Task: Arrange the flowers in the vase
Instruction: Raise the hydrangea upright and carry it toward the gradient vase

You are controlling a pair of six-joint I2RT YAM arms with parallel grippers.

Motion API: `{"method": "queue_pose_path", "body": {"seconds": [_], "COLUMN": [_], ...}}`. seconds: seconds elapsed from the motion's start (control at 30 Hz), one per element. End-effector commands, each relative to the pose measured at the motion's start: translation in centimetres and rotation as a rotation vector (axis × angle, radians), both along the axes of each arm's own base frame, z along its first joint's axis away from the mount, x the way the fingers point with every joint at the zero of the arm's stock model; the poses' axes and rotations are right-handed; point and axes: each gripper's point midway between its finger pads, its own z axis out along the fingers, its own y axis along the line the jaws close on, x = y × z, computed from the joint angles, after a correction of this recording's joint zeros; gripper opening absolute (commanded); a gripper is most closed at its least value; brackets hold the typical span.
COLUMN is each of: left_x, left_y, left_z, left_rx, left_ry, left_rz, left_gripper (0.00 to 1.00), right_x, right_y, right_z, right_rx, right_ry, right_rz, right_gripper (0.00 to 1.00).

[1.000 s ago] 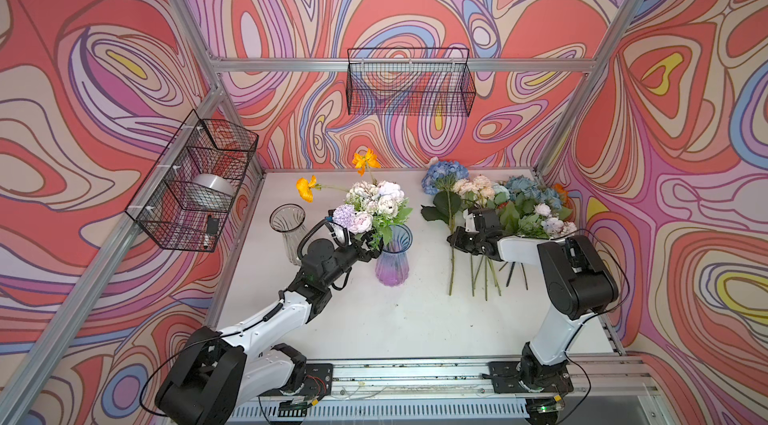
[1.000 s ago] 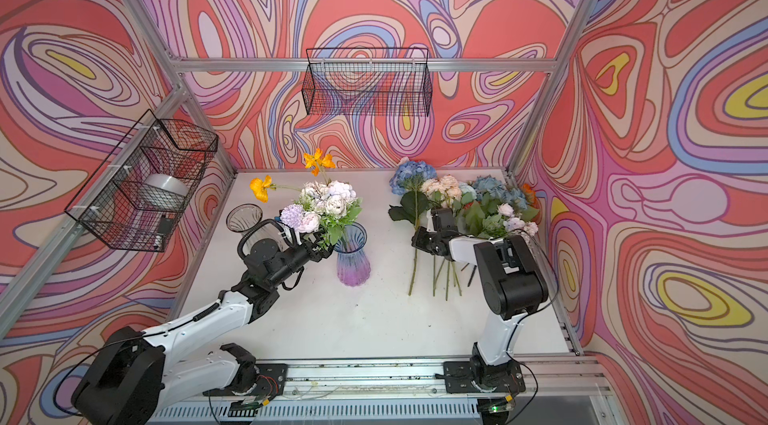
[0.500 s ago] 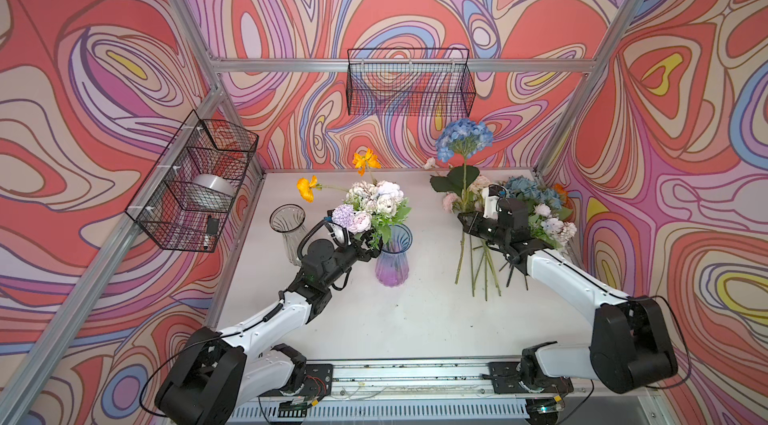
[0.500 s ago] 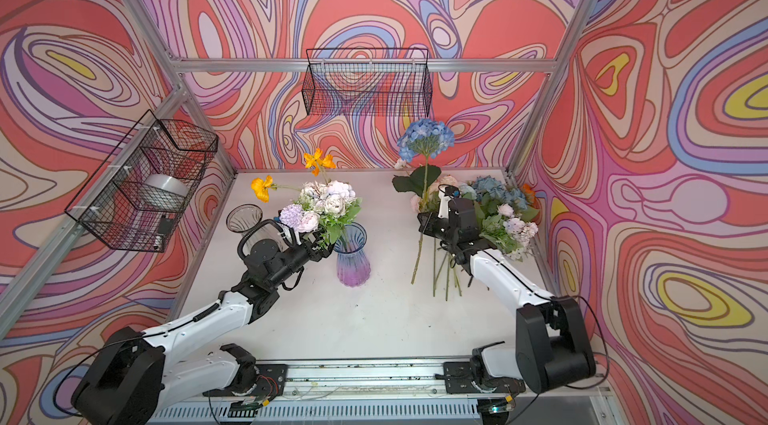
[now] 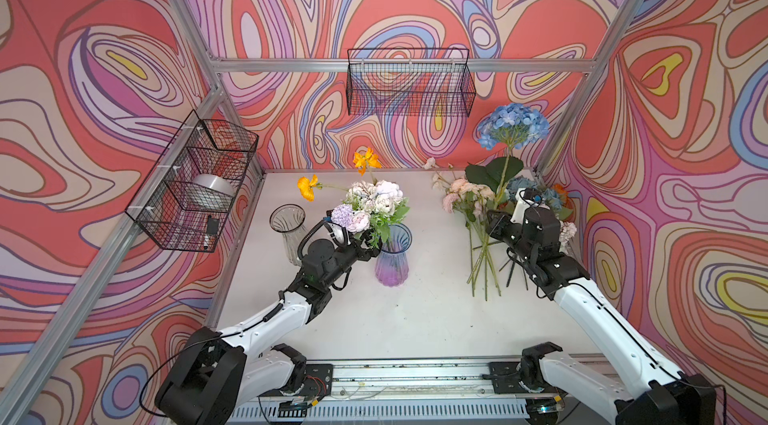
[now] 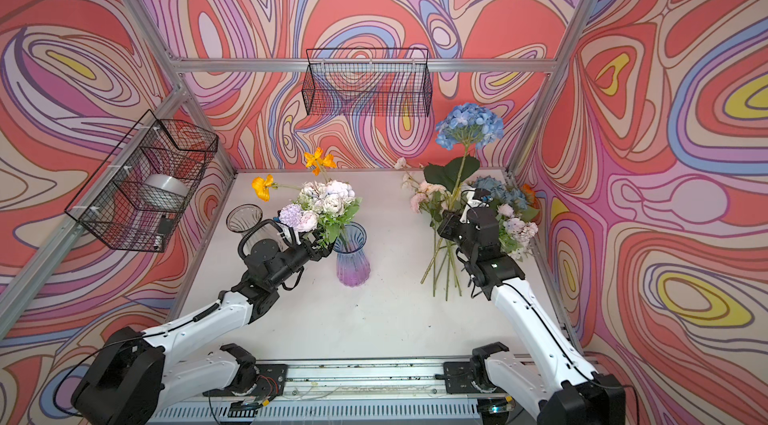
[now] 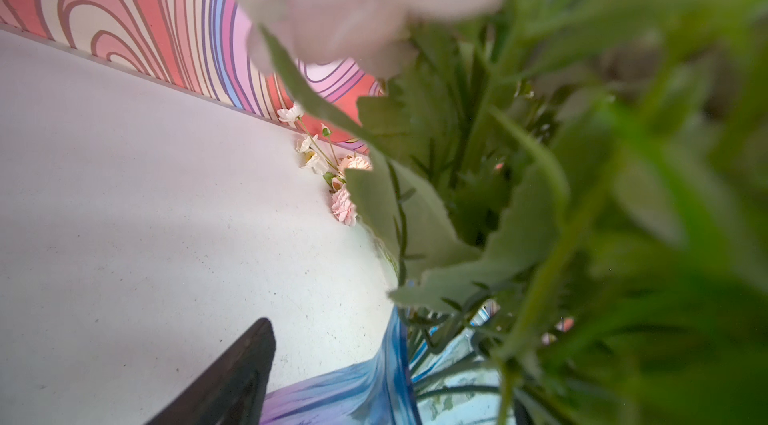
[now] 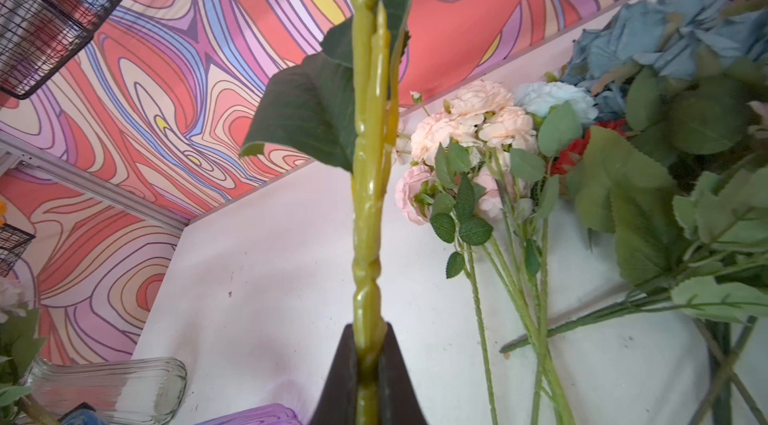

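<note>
Stem (image 8: 368, 236) of the blue hydrangea (image 5: 512, 130) is clamped between the closed jaws of the right gripper (image 8: 368, 331). The bloom stands upright, high at right of centre in both top views, clear of the table (image 5: 415, 319). The tinted vase (image 5: 392, 265) stands at centre frame and holds a pastel bunch (image 5: 374, 202), with orange poppies (image 5: 365, 159) beside the bunch. The left gripper (image 5: 368, 250) sits against the foliage at the vase rim; whether its jaws grip anything cannot be determined. Remaining flowers (image 5: 478, 202) lie flat at right. A clear glass vase (image 5: 289, 227) stands left of the tinted vase.
</note>
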Motion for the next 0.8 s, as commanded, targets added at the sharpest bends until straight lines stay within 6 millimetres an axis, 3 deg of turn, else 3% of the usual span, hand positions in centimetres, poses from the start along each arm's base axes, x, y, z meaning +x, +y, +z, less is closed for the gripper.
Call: {"method": "queue_pose_path", "body": {"seconds": [0.0,0.1,0.33,0.43,0.6,0.77], "left_x": [0.4,0.5,0.6,0.7,0.8,0.8], "left_y": [0.3,0.4,0.4,0.4,0.3,0.2], "left_z": [1.2,1.1,1.1,1.2,1.3,1.2], "left_rx": [-0.019,-0.016,-0.015,-0.022,-0.032,-0.034], "left_ry": [-0.012,-0.008,-0.008,-0.009,-0.005,-0.002], "left_rz": [0.034,0.04,0.043,0.045,0.041,0.038], "left_gripper": [0.87,0.88,0.88,0.88,0.88,0.88], "right_x": [-0.3,-0.6,-3.0,-3.7,-3.6,-3.8], "right_y": [-0.9,0.4,2.7,4.1,6.6,11.1], "right_z": [2.5,6.2,16.9,20.1,22.9,23.5], "right_rx": [-0.055,-0.057,-0.114,-0.068,0.052,0.067], "right_ry": [-0.056,-0.189,-0.546,-0.665,-0.809,-0.922], "right_rz": [-0.024,0.062,0.223,0.299,0.428,0.546], "right_gripper": [0.0,0.0,0.0,0.0,0.0,0.0]}}
